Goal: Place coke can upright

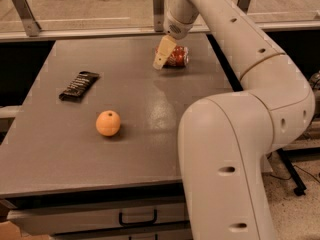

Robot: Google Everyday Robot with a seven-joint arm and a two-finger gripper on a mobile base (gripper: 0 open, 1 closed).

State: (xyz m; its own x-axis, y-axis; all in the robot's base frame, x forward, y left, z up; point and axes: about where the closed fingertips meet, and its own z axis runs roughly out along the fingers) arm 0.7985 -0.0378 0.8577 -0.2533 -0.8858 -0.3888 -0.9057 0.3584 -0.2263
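Observation:
The coke can (178,57) is red with silver ends and lies on its side at the far right of the grey table (125,149). My gripper (161,60) hangs down from the white arm. Its cream-coloured tip is just left of the can and in front of its left end, close to the table top. I cannot tell whether it touches the can.
An orange fruit (108,123) sits left of the table's middle. A flat black snack packet (79,85) lies at the left. A glass railing with metal posts (158,6) runs behind the table. My arm's large white link (225,169) fills the right foreground. A drawer handle (137,218) is below the table's front edge.

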